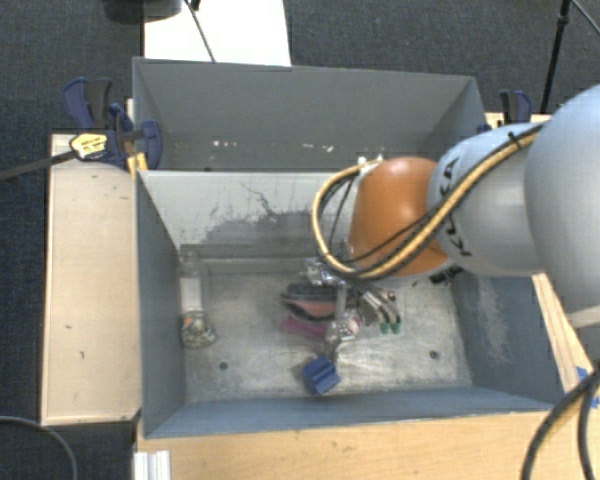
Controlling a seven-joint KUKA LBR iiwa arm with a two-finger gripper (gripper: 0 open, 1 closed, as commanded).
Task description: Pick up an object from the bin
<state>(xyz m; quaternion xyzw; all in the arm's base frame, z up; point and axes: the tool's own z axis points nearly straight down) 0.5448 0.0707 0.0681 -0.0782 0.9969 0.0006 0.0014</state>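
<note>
My gripper (336,330) is low in the middle of the bin, under the arm's orange cover. Right at its left side lies a pink flat thing (304,326), with a dark thing (303,292) just behind it. A small blue block (320,375) rests on the floor just in front of the gripper, near the front wall. To the gripper's right sits a small thing with green and red bits (387,320), partly hidden by the arm.
A clear little bottle with a metal cap (193,321) lies by the left wall. The arm and its cables cover the bin's right middle. Bare floor shows at the front left and front right.
</note>
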